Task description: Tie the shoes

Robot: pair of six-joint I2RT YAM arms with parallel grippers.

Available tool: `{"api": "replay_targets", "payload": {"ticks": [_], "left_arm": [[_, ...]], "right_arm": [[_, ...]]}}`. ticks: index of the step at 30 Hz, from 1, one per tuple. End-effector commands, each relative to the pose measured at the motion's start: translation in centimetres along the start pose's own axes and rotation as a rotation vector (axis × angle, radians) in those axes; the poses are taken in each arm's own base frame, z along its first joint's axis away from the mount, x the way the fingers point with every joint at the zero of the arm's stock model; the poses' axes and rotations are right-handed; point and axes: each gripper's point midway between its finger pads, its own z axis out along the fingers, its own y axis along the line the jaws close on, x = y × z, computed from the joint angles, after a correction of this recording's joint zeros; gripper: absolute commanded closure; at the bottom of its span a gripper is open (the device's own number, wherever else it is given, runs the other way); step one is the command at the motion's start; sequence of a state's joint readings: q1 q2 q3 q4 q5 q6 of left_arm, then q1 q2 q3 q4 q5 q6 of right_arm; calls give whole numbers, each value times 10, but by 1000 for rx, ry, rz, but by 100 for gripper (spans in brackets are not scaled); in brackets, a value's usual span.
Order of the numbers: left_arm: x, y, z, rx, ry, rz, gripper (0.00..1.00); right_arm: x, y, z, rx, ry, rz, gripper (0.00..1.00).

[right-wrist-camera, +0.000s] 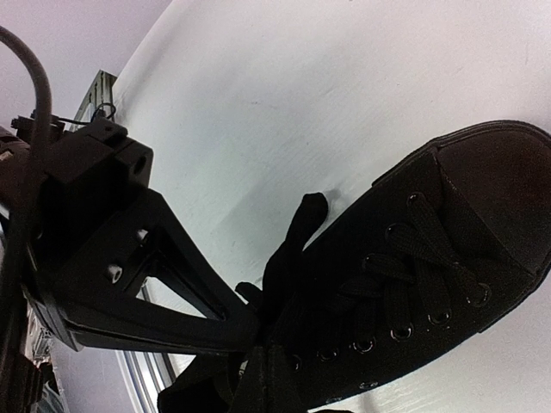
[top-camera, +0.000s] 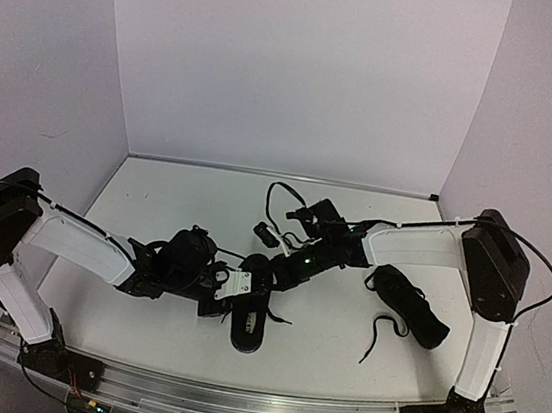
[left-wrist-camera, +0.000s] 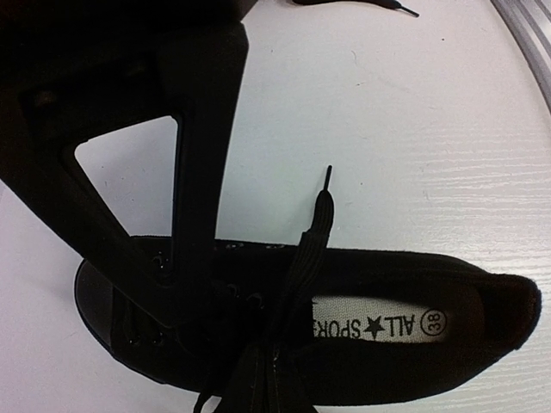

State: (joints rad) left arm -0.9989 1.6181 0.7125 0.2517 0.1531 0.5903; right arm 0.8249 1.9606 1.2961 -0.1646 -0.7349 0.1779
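Black shoe [top-camera: 247, 326] lies near-centre on white surface [top-camera: 175, 204], laces loose. Second shoe [top-camera: 410, 306] sits well apart to right, lace trailing. Both hands meet over first shoe's eyelets: left hand [top-camera: 233, 297] pressed together, right hand [top-camera: 270, 269] pressed together beside lace loop [right-wrist-camera: 297, 237]. Grip on lace unclear. Lace end [left-wrist-camera: 317, 224] crosses shoe's side onto surface.

shoe 1 [top-camera: 248, 324] on table [top-camera: 175, 204], ctr, nr front edge | shoe 2 [top-camera: 410, 306] R of shoe 1, apart
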Motion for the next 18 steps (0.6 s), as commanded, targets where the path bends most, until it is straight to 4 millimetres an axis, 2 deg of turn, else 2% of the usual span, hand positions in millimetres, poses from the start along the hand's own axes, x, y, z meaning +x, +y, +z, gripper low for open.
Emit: {"api": "replay_targets", "payload": {"ticks": [1, 18], "left_arm": [[-18, 18, 4, -62, -49, -40, 100], [-21, 31, -7, -83, -137, -206, 100]], "right_arm": [[-16, 10, -6, -18, -46, -38, 100], [-15, 14, -9, -34, -69, -31, 100]]}}
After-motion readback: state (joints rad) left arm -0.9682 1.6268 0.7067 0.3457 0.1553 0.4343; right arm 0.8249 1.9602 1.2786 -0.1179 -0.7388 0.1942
